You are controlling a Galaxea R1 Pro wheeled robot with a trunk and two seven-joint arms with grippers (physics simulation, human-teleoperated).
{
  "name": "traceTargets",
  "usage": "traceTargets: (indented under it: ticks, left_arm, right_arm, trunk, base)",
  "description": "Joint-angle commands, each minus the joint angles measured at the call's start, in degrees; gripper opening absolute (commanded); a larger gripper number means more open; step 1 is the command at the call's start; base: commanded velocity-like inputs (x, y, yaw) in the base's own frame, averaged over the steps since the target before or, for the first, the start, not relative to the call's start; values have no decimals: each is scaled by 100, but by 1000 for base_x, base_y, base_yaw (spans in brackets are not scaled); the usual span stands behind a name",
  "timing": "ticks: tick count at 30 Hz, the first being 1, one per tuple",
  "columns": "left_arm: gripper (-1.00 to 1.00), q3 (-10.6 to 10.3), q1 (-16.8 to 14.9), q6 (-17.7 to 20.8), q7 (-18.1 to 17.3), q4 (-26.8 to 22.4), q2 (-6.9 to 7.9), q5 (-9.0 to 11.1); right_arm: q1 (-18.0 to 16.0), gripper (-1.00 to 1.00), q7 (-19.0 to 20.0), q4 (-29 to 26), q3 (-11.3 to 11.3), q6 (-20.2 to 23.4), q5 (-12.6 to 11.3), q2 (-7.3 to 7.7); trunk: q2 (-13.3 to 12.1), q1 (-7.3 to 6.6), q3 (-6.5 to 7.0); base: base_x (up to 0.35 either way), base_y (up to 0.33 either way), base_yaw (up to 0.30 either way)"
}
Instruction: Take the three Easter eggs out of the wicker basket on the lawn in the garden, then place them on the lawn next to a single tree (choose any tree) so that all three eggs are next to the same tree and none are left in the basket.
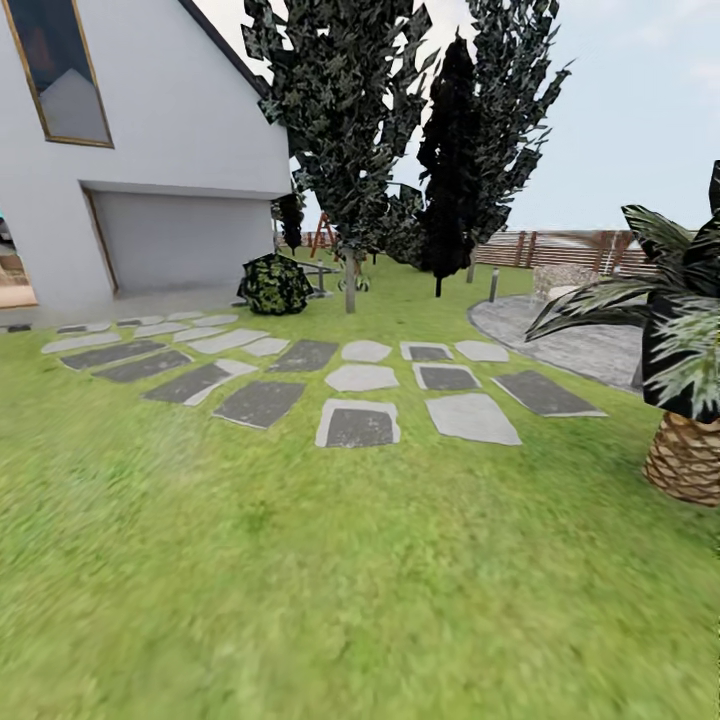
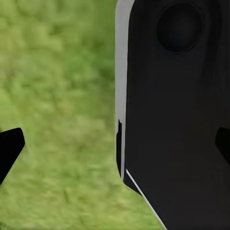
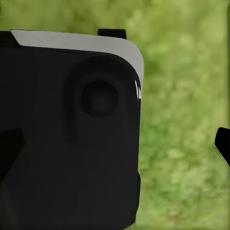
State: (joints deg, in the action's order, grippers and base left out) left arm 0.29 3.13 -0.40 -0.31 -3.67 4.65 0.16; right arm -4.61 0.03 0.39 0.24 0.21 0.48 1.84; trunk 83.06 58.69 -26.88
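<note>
The Easter eggs and the wicker basket are out of view. The lawn (image 1: 300, 560) spreads wide and green across the head view. A tall tree (image 1: 349, 285) with a thin grey trunk and a leafy crown stands far ahead, beyond the paving stones. My left gripper (image 2: 115, 143) is open, its dark fingertips (image 2: 9, 148) far apart over grass and a black part of my body. My right gripper (image 3: 115, 143) is open too, with one fingertip (image 3: 223, 143) over grass and nothing held between the fingers.
Grey paving stones (image 1: 360, 425) cross the lawn ahead. A white house (image 1: 150, 150) with a garage door stands at the left. A dark cypress (image 1: 450, 150) and a round bush (image 1: 273, 285) lie beyond. A short palm (image 1: 685, 450) is close on the right.
</note>
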Motion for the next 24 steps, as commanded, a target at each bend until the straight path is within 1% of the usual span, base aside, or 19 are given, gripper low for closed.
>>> traceTargets:
  ticks: [1, 6, 8, 24]
  left_arm:
    - [100, 3, 4, -4, -3, -11, 1, 2]
    - [100, 3, 4, -4, -3, -11, 1, 2]
    - [100, 5, 4, -4, -3, -11, 1, 2]
    - [100, 4, 4, -4, 3, -11, 1, 2]
  right_arm:
    - [-5, 100, 2, 4, 2, 1, 5, 0]
    - [-5, 100, 2, 5, 2, 1, 5, 0]
    - [-5, 100, -1, 5, 2, 4, 5, 0]
    - [-5, 100, -8, 5, 2, 5, 5, 0]
  trunk:
    - [2, 3, -5]
    - [2, 3, -5]
    - [2, 3, -5]
    - [2, 3, -5]
  base:
    - [335, 0, -201]
    - [335, 0, -251]
    - [335, 0, -94]
    - [335, 0, -6]
